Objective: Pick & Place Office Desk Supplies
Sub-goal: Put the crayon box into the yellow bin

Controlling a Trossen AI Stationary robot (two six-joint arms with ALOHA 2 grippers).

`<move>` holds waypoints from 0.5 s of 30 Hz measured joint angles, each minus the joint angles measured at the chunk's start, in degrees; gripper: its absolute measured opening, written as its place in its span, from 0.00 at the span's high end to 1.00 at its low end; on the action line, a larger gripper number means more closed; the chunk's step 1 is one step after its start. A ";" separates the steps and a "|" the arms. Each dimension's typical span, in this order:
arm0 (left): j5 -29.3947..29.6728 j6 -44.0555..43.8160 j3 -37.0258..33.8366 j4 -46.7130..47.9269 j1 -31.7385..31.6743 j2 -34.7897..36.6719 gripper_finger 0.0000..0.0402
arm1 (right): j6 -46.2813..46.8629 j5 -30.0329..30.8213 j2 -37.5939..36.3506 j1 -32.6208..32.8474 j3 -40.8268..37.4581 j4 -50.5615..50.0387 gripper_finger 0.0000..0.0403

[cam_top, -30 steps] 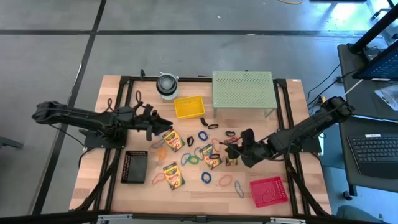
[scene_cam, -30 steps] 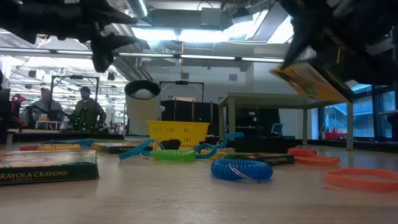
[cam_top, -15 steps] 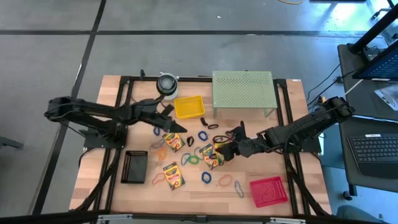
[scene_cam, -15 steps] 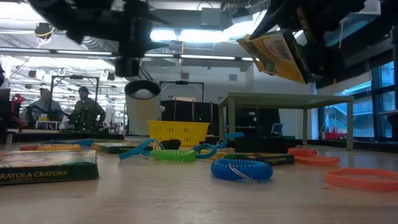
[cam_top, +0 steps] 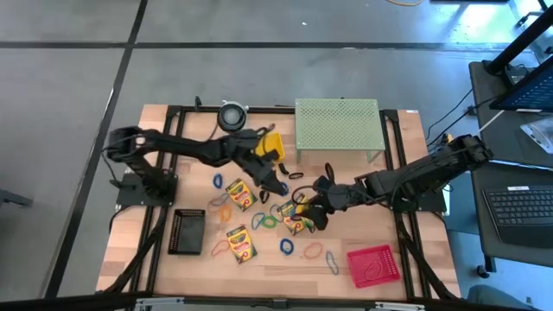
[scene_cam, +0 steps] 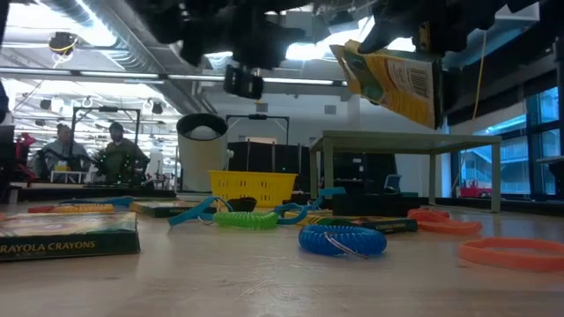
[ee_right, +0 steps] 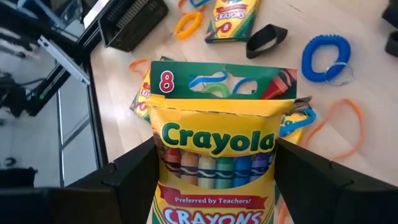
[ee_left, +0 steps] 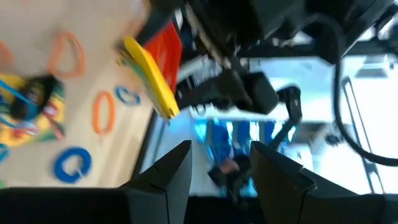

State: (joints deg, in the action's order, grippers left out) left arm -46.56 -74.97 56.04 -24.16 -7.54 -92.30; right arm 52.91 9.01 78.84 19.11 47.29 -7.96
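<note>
Wooden table [cam_top: 138, 259] carries nearly all the supplies, so I judge the task is early. At 12 o'clock stands the green perforated stand [cam_top: 337, 126], at 5 o'clock the red basket [cam_top: 374, 265] with one loop inside, at 11 o'clock the yellow basket [cam_top: 262, 149]. The right gripper [cam_top: 313, 207], near the centre, has its fingers pinching a crayon box [ee_right: 217, 165], lifted above the table. The left gripper [cam_top: 275, 179] hangs just at 9 o'clock of it, fingers [ee_left: 163, 177] spread, empty. Three other crayon boxes [cam_top: 241, 244], many rubber-band loops [cam_top: 286, 247] and small clips remain loose.
</note>
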 joint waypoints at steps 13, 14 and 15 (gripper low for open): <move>-10.74 -5.97 5.78 0.58 -2.19 -9.06 0.60 | -4.11 -3.10 -0.02 -1.55 1.01 2.74 0.30; -10.95 -5.50 5.78 0.90 -2.57 -9.06 0.60 | -4.20 -3.31 -0.02 -1.55 1.63 2.65 0.30; -10.95 -4.88 5.78 1.51 -3.00 -9.03 0.60 | -4.53 -3.51 -0.02 -1.55 2.33 2.78 0.30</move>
State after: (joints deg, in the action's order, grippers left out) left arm -57.52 -79.85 61.82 -22.65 -10.53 -101.33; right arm 48.37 5.50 78.83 17.56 49.61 -5.18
